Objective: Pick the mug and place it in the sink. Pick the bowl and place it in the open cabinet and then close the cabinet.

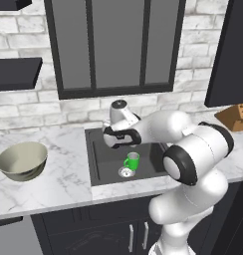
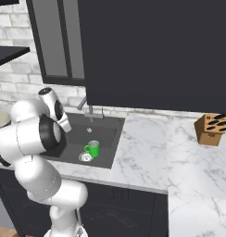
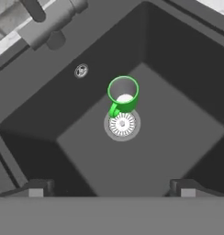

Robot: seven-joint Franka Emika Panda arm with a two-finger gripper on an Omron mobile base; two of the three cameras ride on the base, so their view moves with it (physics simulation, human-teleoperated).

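The green mug (image 3: 123,95) stands upright on the floor of the dark sink (image 3: 178,137), touching the rim of the round steel drain (image 3: 122,124). In the hand view the drain sits at 6 o'clock from the mug, and the mug's handle points down toward it. The mug's mouth faces up and nothing is seen inside but its pale bottom. The basin holds nothing else; a small round overflow fitting (image 3: 81,70) is set in its wall at about 10 o'clock from the mug, and the grey faucet (image 3: 45,20) reaches over the rim farther out in the same direction.

The claw (image 3: 111,187) hangs above the sink with its two dark tips spread wide apart, released and grasping nothing; the mug lies well clear of both tips. In the left base view the claw (image 1: 117,138) hovers over the basin at about 11 o'clock from the mug (image 1: 132,162).

The large beige bowl (image 1: 22,160) rests upright on the marble desk (image 1: 63,184), well apart from the sink at its 9 o'clock, its cream inside empty. A wooden knife block (image 2: 210,128) stands on the desk at 3 o'clock from the sink in the right base view, knife handles sticking out of it. A dark wall cabinet (image 2: 156,51) hangs above the desk in that view.
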